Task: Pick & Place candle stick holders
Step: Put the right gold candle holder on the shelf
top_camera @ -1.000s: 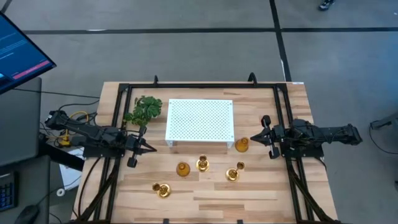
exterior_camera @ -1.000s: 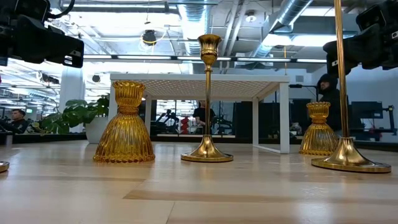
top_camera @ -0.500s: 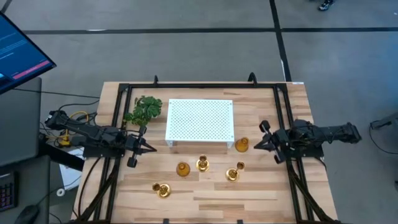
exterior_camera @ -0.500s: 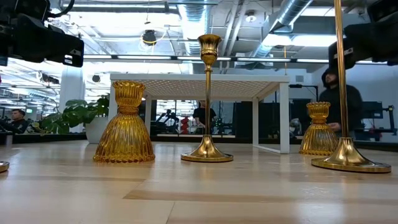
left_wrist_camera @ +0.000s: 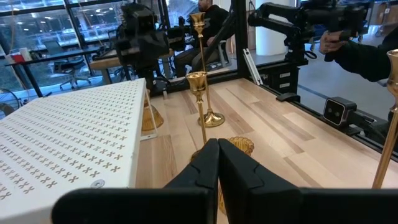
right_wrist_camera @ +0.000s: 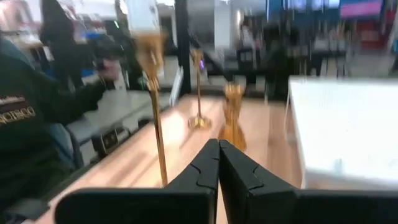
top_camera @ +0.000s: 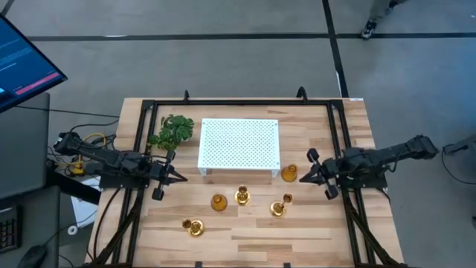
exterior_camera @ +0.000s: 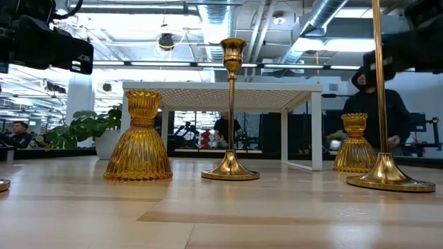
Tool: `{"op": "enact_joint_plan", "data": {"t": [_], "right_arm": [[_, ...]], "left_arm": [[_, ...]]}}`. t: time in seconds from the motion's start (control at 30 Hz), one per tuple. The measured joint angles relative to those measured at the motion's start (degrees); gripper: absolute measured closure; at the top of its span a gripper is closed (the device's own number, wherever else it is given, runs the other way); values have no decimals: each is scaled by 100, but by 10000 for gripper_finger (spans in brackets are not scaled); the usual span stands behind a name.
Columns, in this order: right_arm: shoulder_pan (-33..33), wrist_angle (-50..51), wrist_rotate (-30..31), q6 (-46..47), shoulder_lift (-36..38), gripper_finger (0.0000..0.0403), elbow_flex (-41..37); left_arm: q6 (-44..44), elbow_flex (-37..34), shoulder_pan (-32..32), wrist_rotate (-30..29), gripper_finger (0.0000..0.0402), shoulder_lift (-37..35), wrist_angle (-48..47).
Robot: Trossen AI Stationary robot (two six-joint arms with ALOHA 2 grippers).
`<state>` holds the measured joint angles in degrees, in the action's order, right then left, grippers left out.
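Several gold candle stick holders stand on their bases on the wooden table. A squat one (top_camera: 289, 173) is beside the white perforated stand (top_camera: 238, 145). Another squat one (top_camera: 218, 202) and a slim one (top_camera: 242, 196) stand mid-table, a slim one (top_camera: 279, 208) stands to their right, and one (top_camera: 195, 226) is nearer the front. In the low view a tall stem (exterior_camera: 380, 104) rises at the right. My left gripper (top_camera: 184, 179) hovers shut at the table's left. My right gripper (top_camera: 300, 179) hovers shut just right of the squat holder by the stand and touches nothing.
A green leafy sprig (top_camera: 172, 130) lies at the stand's far left corner. A black frame (top_camera: 223, 102) runs around the table's far and side edges. A person (exterior_camera: 374, 114) stands beyond the table. Bare wood (top_camera: 253, 238) lies along the near edge.
My right gripper has swung toward the table's left and slightly toward the near edge, still close to the squat holder beside the stand, and has stayed shut. The holders have not moved. The person behind the table has shifted.
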<state>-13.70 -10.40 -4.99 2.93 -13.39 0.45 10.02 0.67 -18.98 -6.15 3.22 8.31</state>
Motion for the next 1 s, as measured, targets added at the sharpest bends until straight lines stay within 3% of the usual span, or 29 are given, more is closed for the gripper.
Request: {"op": "enact_joint_plan", "data": {"t": [0.17, 0.4, 0.63, 1.0], "right_arm": [[-208, -266, 88, 452, -769, 403, 0], [-695, -1110, 13, 439, -1659, 403, 0], [-922, -2187, 318, 503, -2440, 400, 0], [-912, -2736, 547, 783, -3518, 281, 175]], "left_arm": [[2, 0, -2, 0, 394, 0, 24], [66, 0, -1, -1, 394, -2, 77], [66, 0, -1, -2, 394, 0, 86], [66, 0, -2, -2, 394, 0, 116]]}}
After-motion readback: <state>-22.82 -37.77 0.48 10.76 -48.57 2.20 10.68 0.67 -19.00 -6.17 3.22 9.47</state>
